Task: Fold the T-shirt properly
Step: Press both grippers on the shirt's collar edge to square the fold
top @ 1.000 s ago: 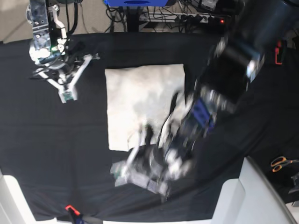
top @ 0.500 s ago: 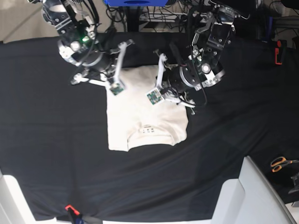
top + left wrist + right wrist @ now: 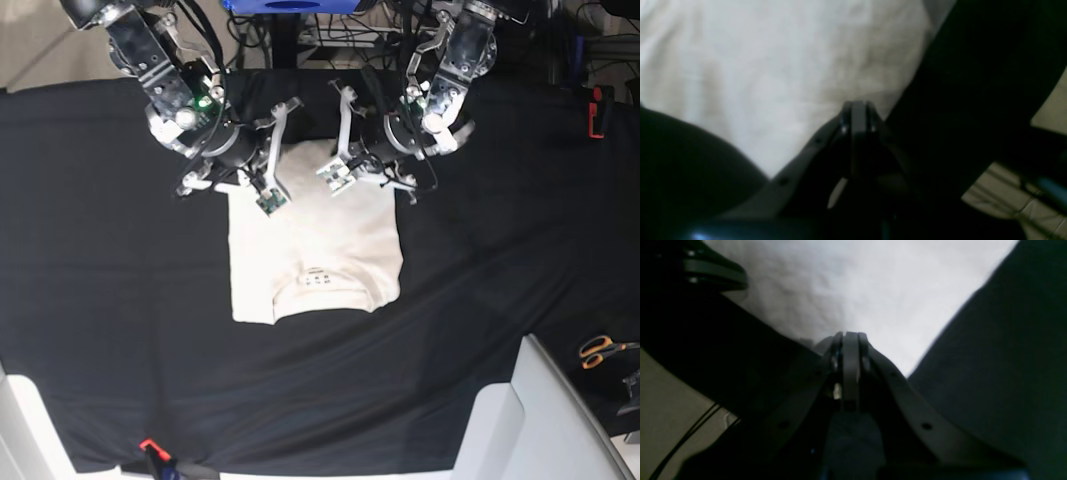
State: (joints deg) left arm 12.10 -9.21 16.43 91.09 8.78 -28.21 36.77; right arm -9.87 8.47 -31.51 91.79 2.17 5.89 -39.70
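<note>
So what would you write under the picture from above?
Two robot arms hover over the far edge of a folded cream T-shirt on a black cloth.

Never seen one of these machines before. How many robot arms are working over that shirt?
2. The right gripper reaches in from the far left, the left gripper from the far right, both over the far edge of the T-shirt. None looks hidden.

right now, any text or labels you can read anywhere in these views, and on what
None can be read.
T-shirt: small dark printed label inside the neck, too small to read.
Left gripper and right gripper: small green tags at the tips, too blurred to read.
</note>
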